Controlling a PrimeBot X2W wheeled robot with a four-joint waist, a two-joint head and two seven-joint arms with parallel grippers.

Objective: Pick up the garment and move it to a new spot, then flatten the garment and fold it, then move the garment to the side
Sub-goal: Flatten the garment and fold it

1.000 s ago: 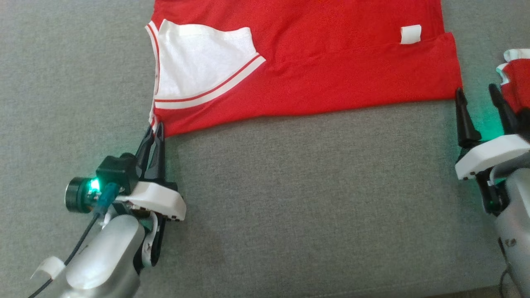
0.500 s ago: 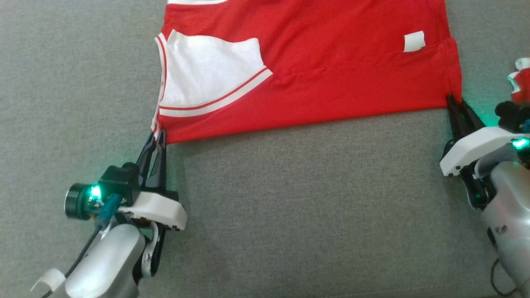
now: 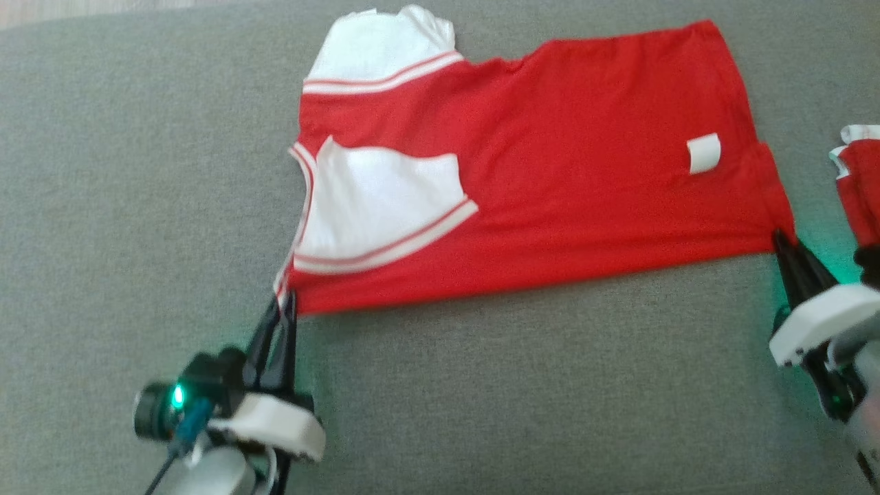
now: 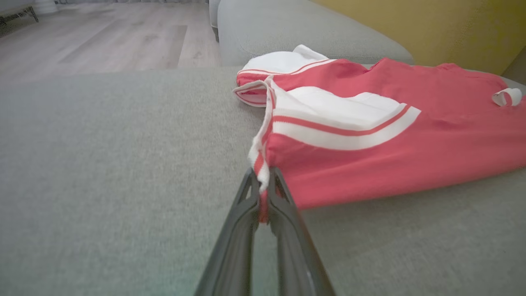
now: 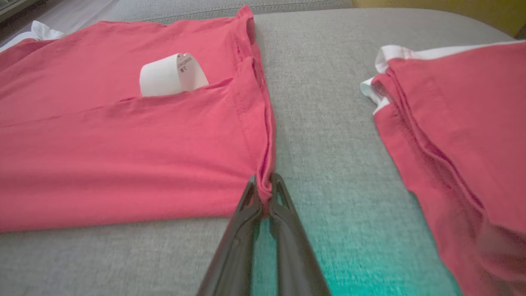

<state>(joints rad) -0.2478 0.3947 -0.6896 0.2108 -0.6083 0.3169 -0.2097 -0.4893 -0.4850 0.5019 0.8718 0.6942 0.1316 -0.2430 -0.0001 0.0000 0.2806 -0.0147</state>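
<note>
A red garment point(image 3: 564, 206) with white sleeves and red stripes lies spread on the grey cushion, folded over with one white sleeve point(image 3: 375, 206) on top. A white label point(image 3: 703, 152) sticks out near its right edge. My left gripper point(image 3: 283, 304) is shut on the near left corner, at the striped collar edge point(image 4: 260, 172). My right gripper point(image 3: 784, 239) is shut on the near right corner, pinching the red hem point(image 5: 266, 187). The near edge of the garment point(image 5: 123, 164) runs taut between the two grippers.
A second folded red garment point(image 3: 859, 185) with white trim point(image 5: 460, 111) lies just right of my right gripper. The grey cushion point(image 3: 515, 399) stretches bare toward me. Wooden floor point(image 4: 102, 37) lies beyond the cushion's left side, a yellow wall point(image 4: 452, 28) behind.
The right gripper went from open beside the near right corner to shut on it. The garment now sits lower in the head view, its far edge showing; the view itself seems to have shifted.
</note>
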